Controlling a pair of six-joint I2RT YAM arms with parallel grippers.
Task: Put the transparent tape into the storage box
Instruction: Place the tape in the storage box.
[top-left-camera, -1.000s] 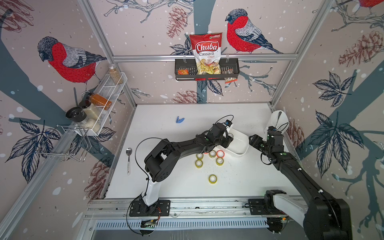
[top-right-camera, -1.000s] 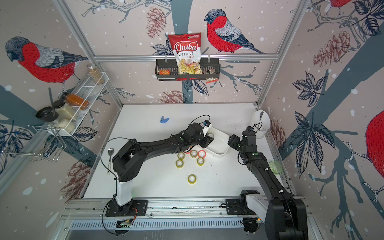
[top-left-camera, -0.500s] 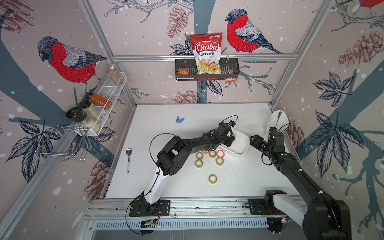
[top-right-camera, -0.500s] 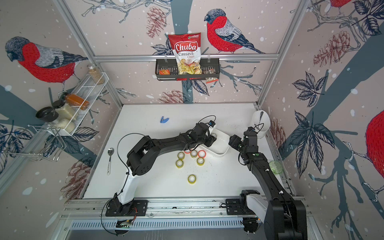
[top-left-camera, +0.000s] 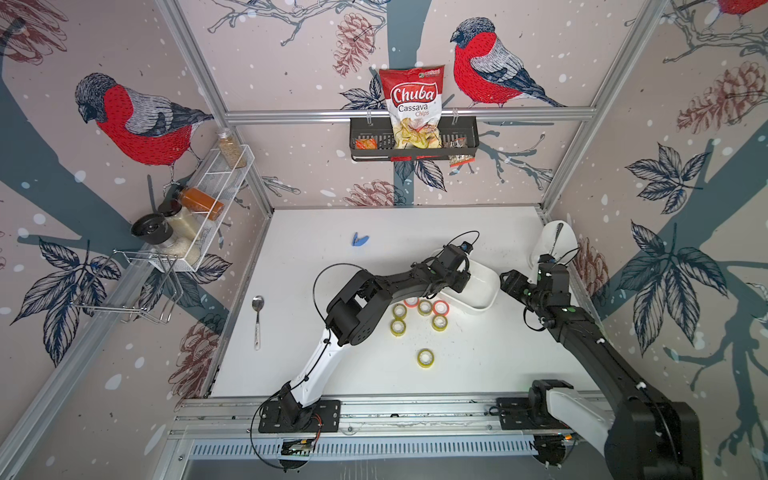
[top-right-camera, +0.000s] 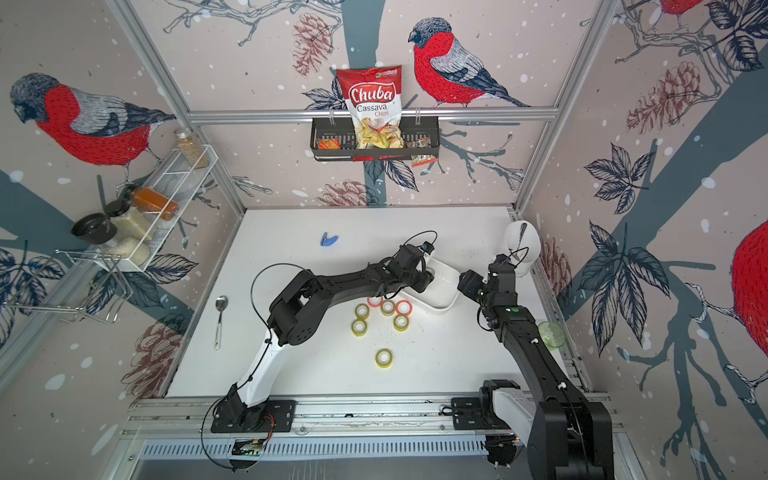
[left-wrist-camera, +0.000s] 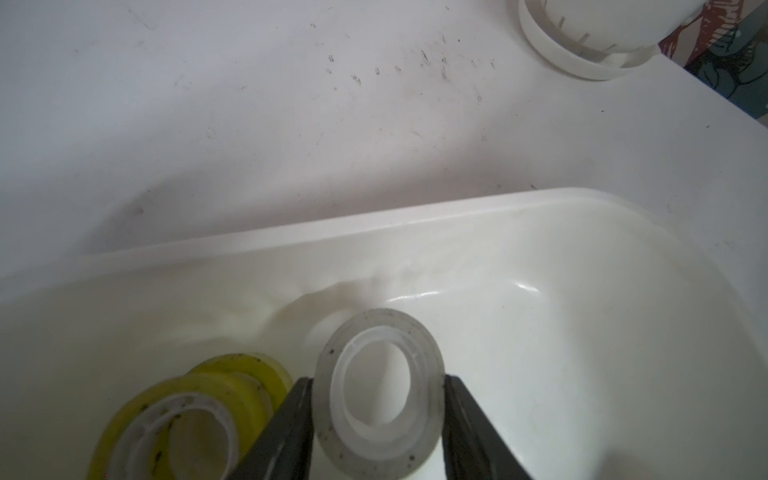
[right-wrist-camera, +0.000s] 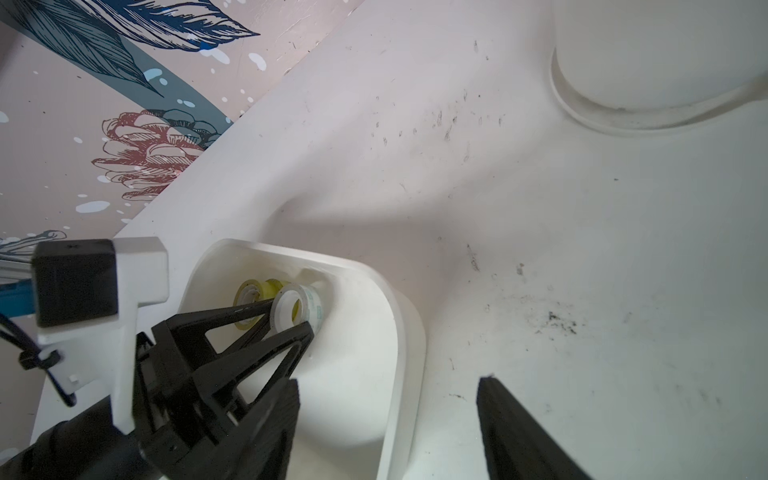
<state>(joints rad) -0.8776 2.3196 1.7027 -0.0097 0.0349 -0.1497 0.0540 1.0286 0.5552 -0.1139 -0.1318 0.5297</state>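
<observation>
The transparent tape (left-wrist-camera: 426, 386) is a clear roll with a white core. My left gripper (left-wrist-camera: 378, 380) is shut on it, one finger on each side, and holds it inside the storage box (left-wrist-camera: 415, 216). In the right wrist view the transparent tape (right-wrist-camera: 309, 303) sits near an end wall of the storage box (right-wrist-camera: 399, 316), beside a yellow roll (right-wrist-camera: 249, 293) lying there. In both top views the left gripper (top-left-camera: 463, 280) (top-right-camera: 428, 276) reaches over the white storage box (top-left-camera: 484, 305) (top-right-camera: 446, 303). My right gripper (right-wrist-camera: 388, 415) (top-left-camera: 509, 282) is open, its jaws empty in the air just off the box's right end.
Several yellow tape rolls (top-left-camera: 425, 358) and two red ones (top-left-camera: 440, 307) lie on the table in front of the box. A white cylindrical holder (top-left-camera: 555, 245) stands at the back right. A spoon (top-left-camera: 257, 320) and a blue clip (top-left-camera: 360, 240) lie to the left.
The left arm's elbow has swung to the right and away from the front edge, while its gripper stayed over the box with the roll. The right arm has hardly moved.
</observation>
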